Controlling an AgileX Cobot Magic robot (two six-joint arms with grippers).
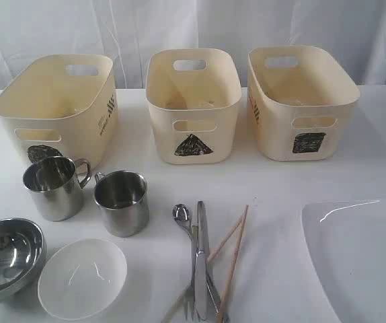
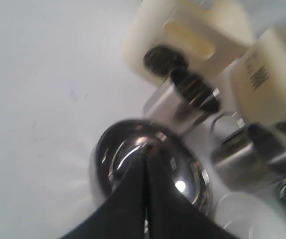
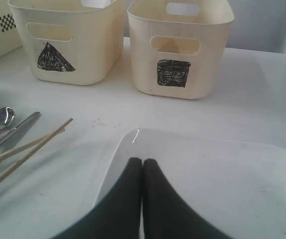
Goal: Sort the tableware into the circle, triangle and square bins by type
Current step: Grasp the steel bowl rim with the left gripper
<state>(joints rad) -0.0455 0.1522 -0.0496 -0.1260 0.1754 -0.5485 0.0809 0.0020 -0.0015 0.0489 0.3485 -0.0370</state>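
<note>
Well in front of the triangle bin [image 1: 163,134], at the table's near edge, we see the spoon [image 1: 181,214], fork [image 1: 189,311], knife [image 1: 201,262] and wooden chopsticks [image 1: 233,259] in a loose overlapping bundle. To that bin's near left sit the steel bowl [image 1: 5,256] and small white bowl [image 1: 82,279], just beside each other. To its near right lies the large white square plate [image 1: 361,262].

Our left gripper [image 2: 145,164] is held short of the steel bowl, pointing toward it, clenched on nothing. Our right gripper [image 3: 142,167] is held short of the plate, pointing forward across it, likewise clenched and empty.

Closer to the triangle bin, left of its front, stand a steel mug [image 1: 53,192] and a second steel mug [image 1: 121,202], both upright. Flanking it are the circle bin [image 1: 79,145] and square bin [image 1: 274,134].

No tableware shows in any bin, so we judge sorting has not begun. The next move calls for parting one pair of jaws and descending on a first piece, likely the steel bowl.
</note>
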